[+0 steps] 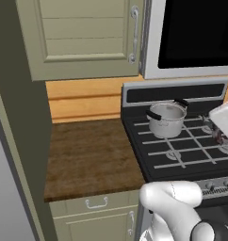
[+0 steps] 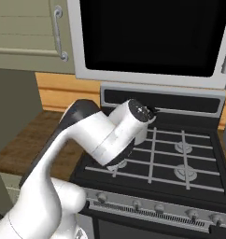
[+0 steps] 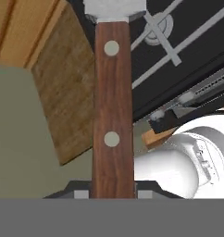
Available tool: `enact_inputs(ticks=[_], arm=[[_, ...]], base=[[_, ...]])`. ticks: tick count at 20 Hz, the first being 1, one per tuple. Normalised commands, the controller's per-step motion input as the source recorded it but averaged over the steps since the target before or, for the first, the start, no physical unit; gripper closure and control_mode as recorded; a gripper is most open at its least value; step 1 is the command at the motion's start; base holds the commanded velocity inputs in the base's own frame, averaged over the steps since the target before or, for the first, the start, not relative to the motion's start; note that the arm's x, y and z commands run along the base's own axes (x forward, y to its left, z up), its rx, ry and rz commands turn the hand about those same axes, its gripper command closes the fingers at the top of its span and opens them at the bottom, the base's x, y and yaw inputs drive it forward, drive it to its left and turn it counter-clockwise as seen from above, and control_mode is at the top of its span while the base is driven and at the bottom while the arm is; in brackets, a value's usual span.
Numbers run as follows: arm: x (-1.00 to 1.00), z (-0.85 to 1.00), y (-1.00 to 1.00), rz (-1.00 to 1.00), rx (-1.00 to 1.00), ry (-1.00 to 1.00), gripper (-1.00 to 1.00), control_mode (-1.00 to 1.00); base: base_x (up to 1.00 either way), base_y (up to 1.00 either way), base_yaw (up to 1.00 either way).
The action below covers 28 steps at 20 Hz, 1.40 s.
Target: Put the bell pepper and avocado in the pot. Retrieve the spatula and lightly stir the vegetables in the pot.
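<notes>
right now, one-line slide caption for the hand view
Gripper shut on the spatula, its wooden handle running up toward the stove.

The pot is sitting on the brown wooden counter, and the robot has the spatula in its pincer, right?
Not quite. The pot sits on the black stove, on a back burner, not on the wooden counter; the left base view shows it. The rest is right: the hand view shows the pincer shut on the spatula.

arm [image 2: 101, 135] bent, raised; gripper [image 3: 113, 192] clamped on spatula [image 3: 113, 102] handle
</notes>
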Motion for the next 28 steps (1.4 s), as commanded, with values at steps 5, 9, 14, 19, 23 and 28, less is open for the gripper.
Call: enact_inputs(ticks=[5, 9, 14, 19, 23, 28], arm=[[0.6, 0.06, -0.17, 0.0, 0.65, 0.11, 1.0, -1.0], [0.97, 0.05, -0.03, -0.03, 0.66, 0.19, 1.0, -1.0], [0.66, 0.0, 0.0, -0.06, 0.61, 0.2, 1.0, -1.0], [0.23, 0.0, 0.0, -0.15, 0.31, 0.01, 1.0, -1.0], [0.49, 0.0, 0.01, -0.24, 0.04, -0.05, 1.0, -1.0], [0.88, 0.0, 0.0, -0.26, 0.01, 0.02, 1.0, -1.0]], base=[[0.0, 0.0, 0.0], [0.0, 0.0, 0.0], [0.0, 0.0, 0.0], [0.0, 0.0, 0.0], [0.0, 0.0, 0.0], [0.0, 0.0, 0.0]])
